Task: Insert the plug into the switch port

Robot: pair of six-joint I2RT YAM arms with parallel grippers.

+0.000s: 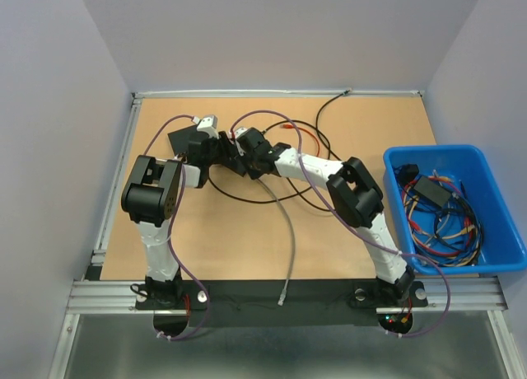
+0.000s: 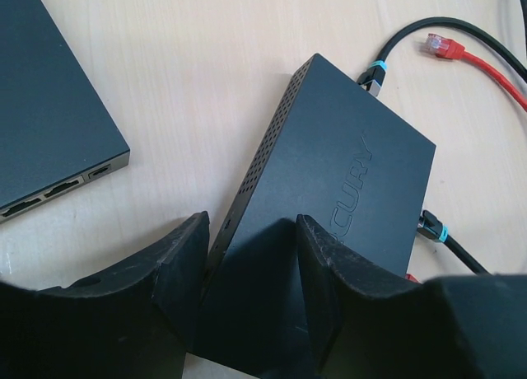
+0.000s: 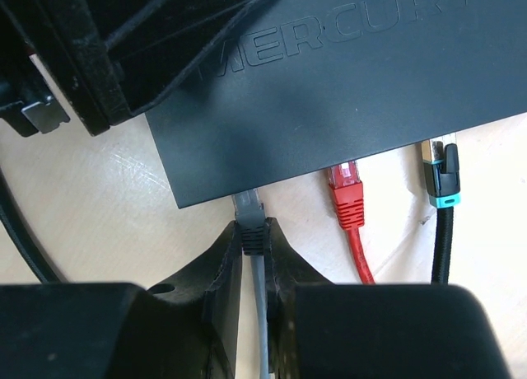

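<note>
Right claw pressed tight on the grey plug, gripping the boot just behind the nose, cable trailing back between the fingers. Straight ahead of the fingertips, touching the plug's nose: the front edge of the black switch. Nose seemingly part way into a port; clicked home or not, impossible to tell. To the right of this claw along that same edge, a red plug and then a black plug with a teal band, both sitting in their ports. Left claw closed across the near end of the switch, one finger against the vented side, the other over the top face, apparently bracing it. Off to its left, apart from the switch, a second flat black box. Judging by looks: plug small, light, hard plastic with a thin latch tab, easy to snap or twist askew if squeezed off-centre. Best taken on the short stiff boot, as now, never on the limp grey cable, too floppy to carry a push. Switch light and smooth-cased, likely to skate across the table under pressure, hence worth clamping by its sides opposite the ports. Calls for a straight push, square to the port, no wiggle.
</note>
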